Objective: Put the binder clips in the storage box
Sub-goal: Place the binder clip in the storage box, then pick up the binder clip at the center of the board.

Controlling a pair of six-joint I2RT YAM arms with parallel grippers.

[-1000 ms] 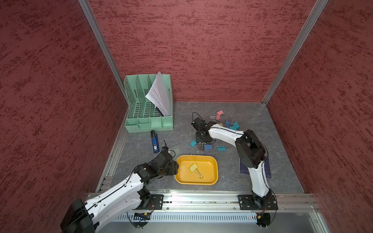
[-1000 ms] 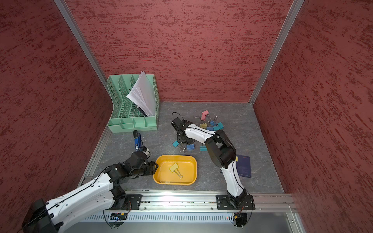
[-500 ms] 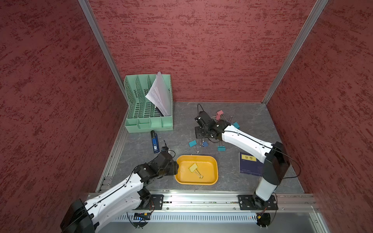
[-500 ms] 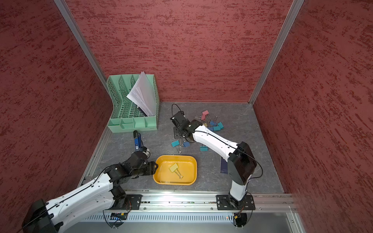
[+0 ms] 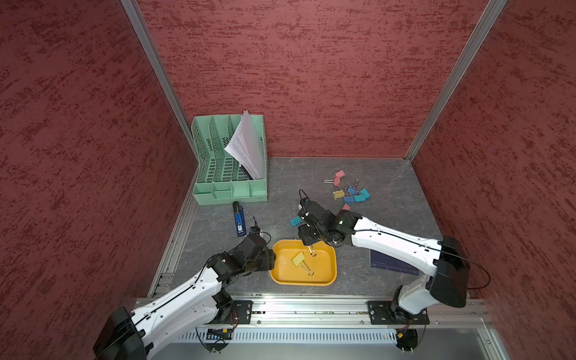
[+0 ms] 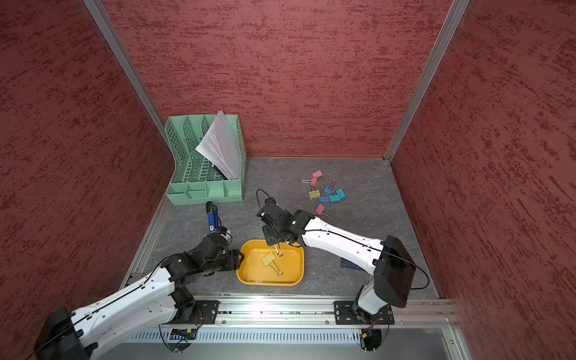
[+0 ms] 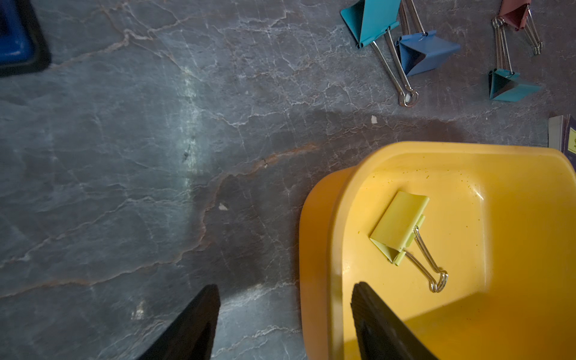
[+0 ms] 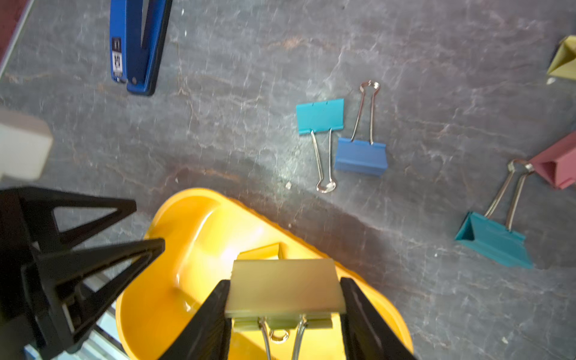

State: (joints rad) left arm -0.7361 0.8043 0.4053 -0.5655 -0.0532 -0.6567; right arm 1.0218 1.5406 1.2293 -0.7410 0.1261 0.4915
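Nearest, the left gripper (image 7: 285, 285) rests with jaws parted astride the rim of the yellow storage box (image 5: 324, 271) — one yellow binder clip (image 5: 299, 259) inside — while the right gripper (image 8: 283, 280) pinches a second yellow clip (image 8: 285, 293) over the box's far edge, loose clips (image 5: 350, 190) scattered beyond.

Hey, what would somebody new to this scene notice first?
The shallow yellow-orange plastic tray at the grey table's near edge stands out, one yellow folded-metal binder clip lying inside. Over its far side the right gripper's fingers pinch a second yellow clip; a heap of mixed-colour clips sits farther back.
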